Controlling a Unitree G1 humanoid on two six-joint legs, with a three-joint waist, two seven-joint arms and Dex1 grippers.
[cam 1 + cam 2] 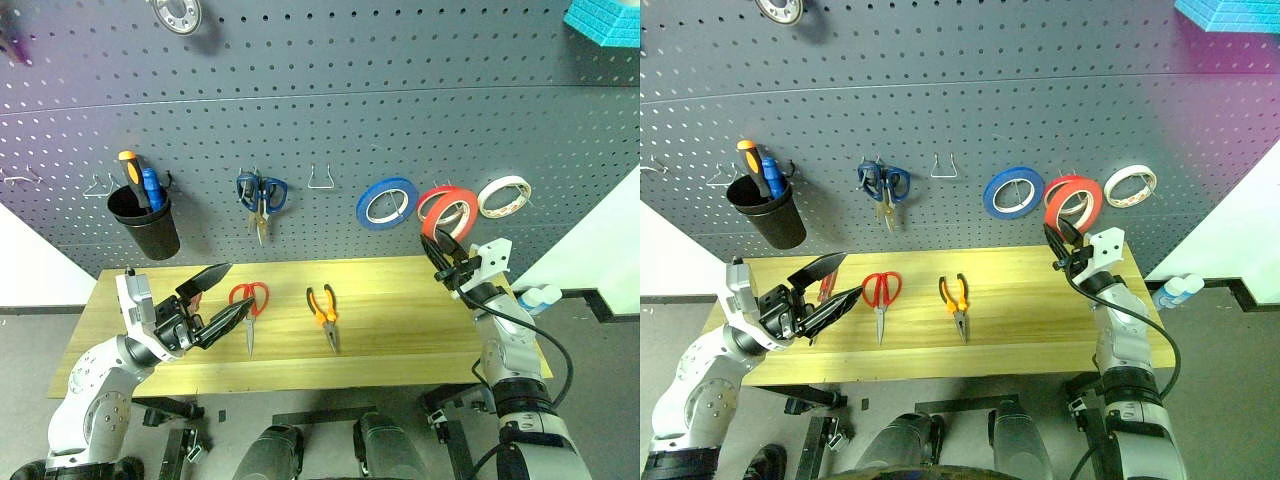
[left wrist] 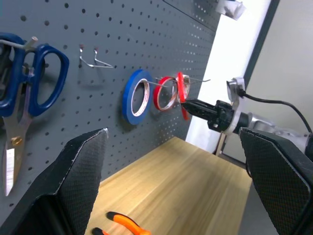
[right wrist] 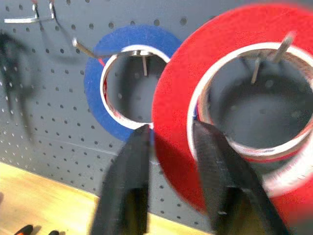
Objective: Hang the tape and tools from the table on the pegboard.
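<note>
Red tape (image 1: 447, 211): on the pegboard (image 1: 330, 110), over a hook, between the blue roll (image 1: 386, 202) and the whitish roll (image 1: 503, 196). No readable writing on any item.

Right gripper (image 1: 441, 244): just under the tape; in its wrist view the two fingers (image 3: 128, 181) straddle the roll's lower edge, set a little apart, and whether they pinch it or merely flank it cannot be told. That view also shows hook wires through the cores of the red and blue rolls.

Left gripper (image 1: 224, 296): spread wide, holding nothing, above the worktop (image 1: 400, 330). Red scissors (image 1: 248, 308) lie just beside its tips; pliers (image 1: 324, 314) lie further towards the right gripper.

Screwdriver (image 1: 826, 287): red handle seen in the right eye view, behind the left gripper.

Blue scissors (image 1: 261, 199): hung on the pegboard.
</note>
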